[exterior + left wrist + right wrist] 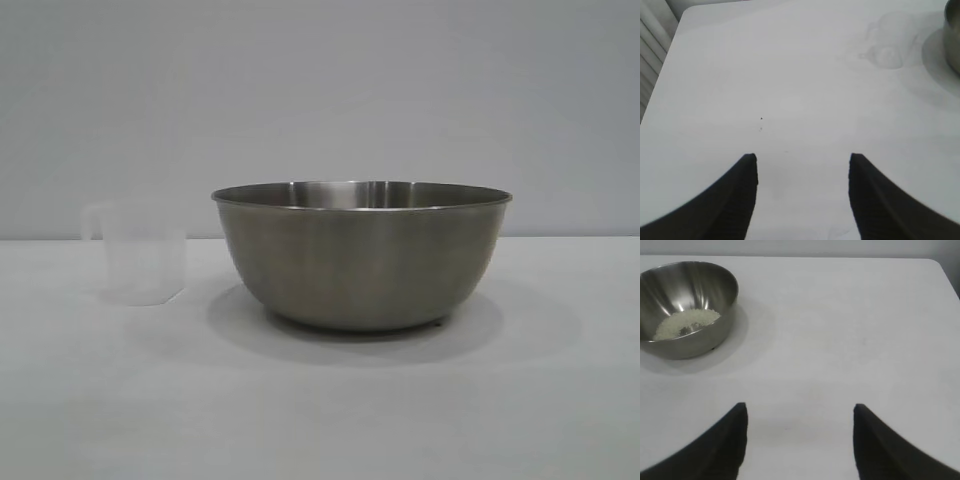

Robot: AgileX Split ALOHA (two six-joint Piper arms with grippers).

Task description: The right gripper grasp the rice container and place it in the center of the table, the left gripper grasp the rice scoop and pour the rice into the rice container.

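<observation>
- Rice container (687, 307) — upper left of the right wrist frame, rice (686, 323) already inside; right gripper (800, 412) well apart, fingers spread, empty.
- Rice scoop (140, 252) — just left of the container on the worktop (320, 410); left gripper (803, 162) released, likewise distant.

From over the right gripper (800, 412) you see its two dark fingers (725, 445) spread apart with nothing between them but bare white table (850, 330). Well ahead of the hand and off toward one finger's side sits the rice container (687, 307), upright and clear of the gripper. A shallow patch of rice (685, 322) lies in its bottom, with the steel showing through at one spot.
</observation>
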